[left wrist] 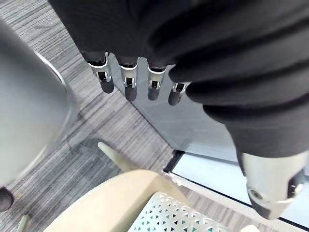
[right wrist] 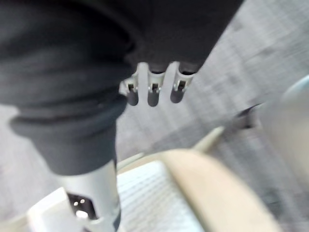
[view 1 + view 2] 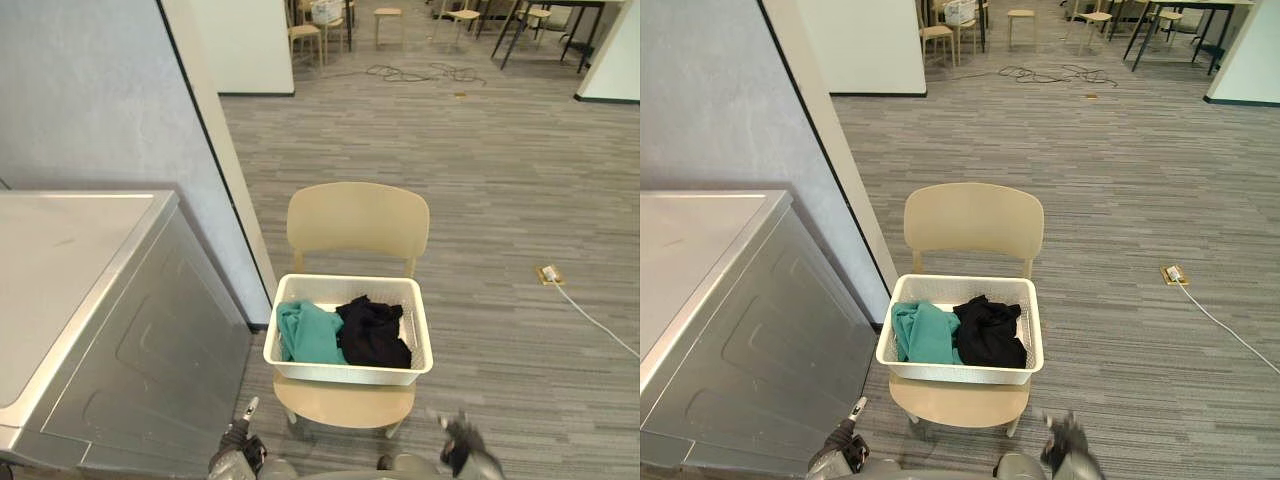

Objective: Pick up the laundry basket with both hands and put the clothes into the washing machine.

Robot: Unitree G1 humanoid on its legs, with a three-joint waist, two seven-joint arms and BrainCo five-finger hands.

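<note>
On the seat of a beige chair (image 3: 358,225), out on the grey floor (image 3: 500,180), stands the white laundry basket (image 3: 345,374). I judge that it was put there to be at a comfortable height for the robot, with its long front wall turned toward the robot and both short ends free to be taken. Inside the basket lie two pieces of clothing, side by side and touching: a teal garment (image 3: 308,333) on the robot's left and a black garment (image 3: 373,333) on its right. They cover the bottom and do not rise much over the rim. Just beside the chair, on the robot's left, is the grey washing machine (image 3: 130,330), seen from above and from its side, so I cannot tell where its door is. The left hand (image 3: 238,445) is low at the near edge, before the chair's left corner, and the right hand (image 3: 462,442) is opposite it, before the right corner. Both hands are apart from the basket. Each wrist view shows its own fingers straight in a row with the thumb held away, so both hands are spread wide and hold nothing. As I read it, the picking up is not yet begun, and the hands must first go forward to the two ends of the basket.
</note>
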